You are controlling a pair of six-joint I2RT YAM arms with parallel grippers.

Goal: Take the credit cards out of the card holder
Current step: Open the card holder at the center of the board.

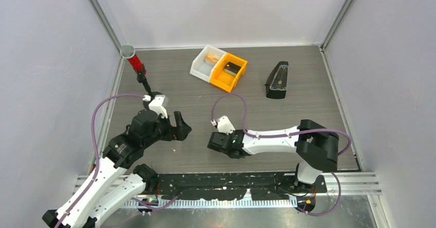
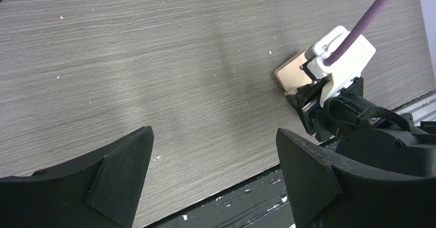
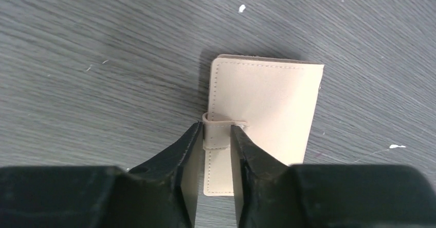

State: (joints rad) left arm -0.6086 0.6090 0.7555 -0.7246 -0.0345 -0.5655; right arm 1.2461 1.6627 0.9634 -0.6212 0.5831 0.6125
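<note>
Right wrist view: right gripper (image 3: 216, 127) has its fingers (image 3: 180, 156) still a little apart at the small strap tab (image 3: 222, 131) and is closing, not yet pinching it. The tab wraps over the near long edge of the card holder (image 3: 267, 104). The holder is tan, stitched, folded closed and flat on the table (image 3: 77, 58).

Left wrist view: left gripper (image 2: 215, 135) is spread wide above bare tabletop with nothing between the jaws. Only one corner of the holder (image 2: 290, 73) shows past the right gripper (image 2: 308, 109).

Top view: right gripper (image 1: 215, 141) is low over the table's near centre and covers the holder. Left gripper (image 1: 179, 127) is near it on the left, not touching. Far side has a white bin (image 1: 204, 63) touching an orange bin (image 1: 230, 73), and a black wedge case (image 1: 277, 81) well apart to the right.
</note>
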